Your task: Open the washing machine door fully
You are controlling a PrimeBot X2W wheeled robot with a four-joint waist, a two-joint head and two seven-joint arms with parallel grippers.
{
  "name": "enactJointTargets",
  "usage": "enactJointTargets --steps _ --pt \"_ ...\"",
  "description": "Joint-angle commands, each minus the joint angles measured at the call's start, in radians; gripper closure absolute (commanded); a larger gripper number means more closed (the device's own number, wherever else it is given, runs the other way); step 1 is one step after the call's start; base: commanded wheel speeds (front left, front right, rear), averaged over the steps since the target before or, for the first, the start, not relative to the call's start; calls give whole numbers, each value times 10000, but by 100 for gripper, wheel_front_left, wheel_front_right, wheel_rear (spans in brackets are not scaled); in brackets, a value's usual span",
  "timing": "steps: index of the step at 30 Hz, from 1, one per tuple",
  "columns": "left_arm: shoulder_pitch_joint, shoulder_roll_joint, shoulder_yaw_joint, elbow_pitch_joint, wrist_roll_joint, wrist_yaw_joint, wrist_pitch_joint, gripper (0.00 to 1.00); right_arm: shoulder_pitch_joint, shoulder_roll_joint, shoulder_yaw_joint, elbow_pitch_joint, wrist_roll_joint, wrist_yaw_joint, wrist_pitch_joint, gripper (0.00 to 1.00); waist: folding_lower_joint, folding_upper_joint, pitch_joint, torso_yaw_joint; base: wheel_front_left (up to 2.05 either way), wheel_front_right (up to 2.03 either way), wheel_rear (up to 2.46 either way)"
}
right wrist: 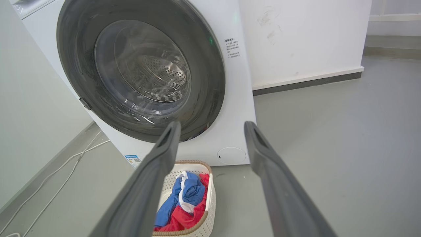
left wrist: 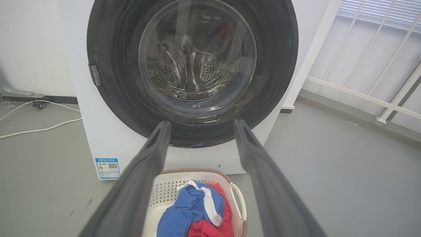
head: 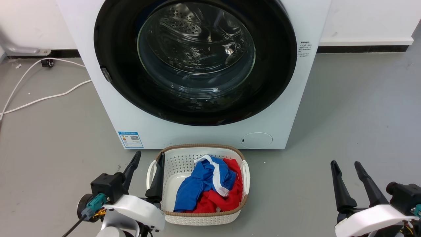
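Glossy black, the washing machine door (head: 195, 62) sits in the upper middle of the head view. It is shut flush against the white front of the washing machine (head: 98, 108), and its glass bowl shows the steel drum behind. The task looks unstarted. Both grippers hang low, well short of the machine: the left gripper (head: 149, 154) at the lower left and the right gripper (head: 345, 163) at the lower right. Each has its jaws spread with nothing between them.

The likeliest place to pull is the small grey tab (head: 106, 75) on the door's left rim. I judge that to be the catch side, with the hinge probably at the right, though no hinge shows. The left gripper is the nearer one. It would do well to rise to the tab, hook a finger behind the rim there, and pull along the door's arc rather than straight back, following it until the door is swung wide. The glossy rim may be slippery, so a hooked hold seems safer than a pinch.

A white laundry basket (head: 197, 146) of blue and red clothes (head: 204, 187) stands just in front of the machine, at the lower middle. The door's lower edge looks to clear its rim, but I cannot be sure. A white cable (head: 42, 98) trails over the floor at the left.
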Motion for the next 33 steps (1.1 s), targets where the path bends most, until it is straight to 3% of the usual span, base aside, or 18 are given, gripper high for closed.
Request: enactJointTargets --steps 1,33 --pt "-179 51 -58 -5 299 71 -124 0 58 28 -6 -174 -357 18 -25 0 0 0 -3 6 0 0 0" --pt "-189 -31 -302 832 1744 366 -669 0 267 54 -4 -430 -2142 14 -395 0 0 0 -76 66 0 0 0"
